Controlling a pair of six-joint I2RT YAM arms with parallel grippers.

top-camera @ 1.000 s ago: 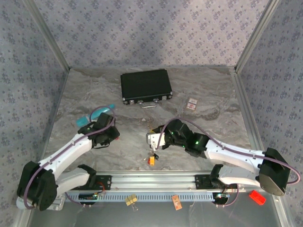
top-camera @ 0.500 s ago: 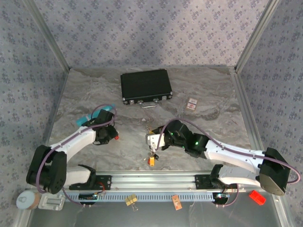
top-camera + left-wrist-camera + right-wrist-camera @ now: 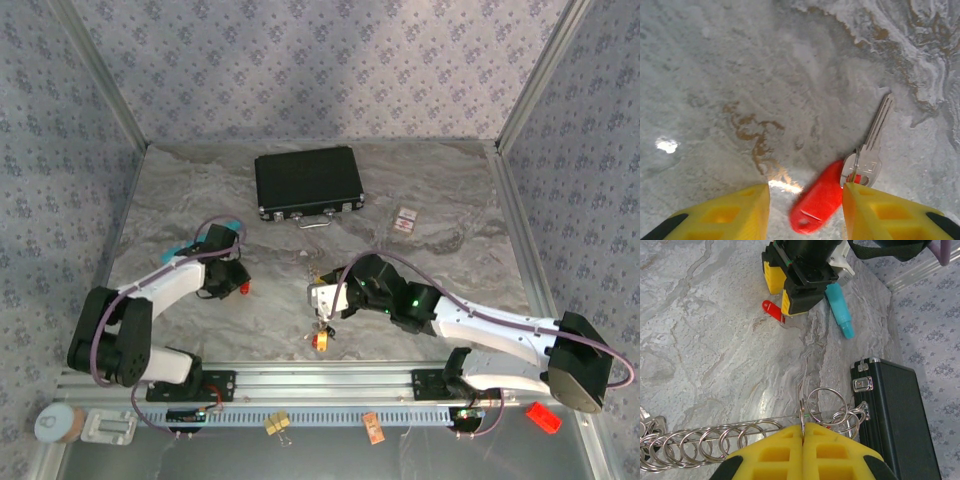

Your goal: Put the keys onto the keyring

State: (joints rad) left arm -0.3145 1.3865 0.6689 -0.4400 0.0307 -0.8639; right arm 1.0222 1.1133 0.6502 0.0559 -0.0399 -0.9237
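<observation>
on the grey marbled table (image 3: pixel 740 75), the left gripper (image 3: pixel 805 192) hangs, jaws apart, over a silver metal key with a red plastic tag (image 3: pixel 866 161) — the tag lies nearer one finger (image 3: pixel 890 215), so closing may skid it aside or catch the tag alone. to the right, the right gripper (image 3: pixel 803 430) clamps the keyring (image 3: pixel 740 432), a chain of silver metal rings — a thin hold that could twist
</observation>
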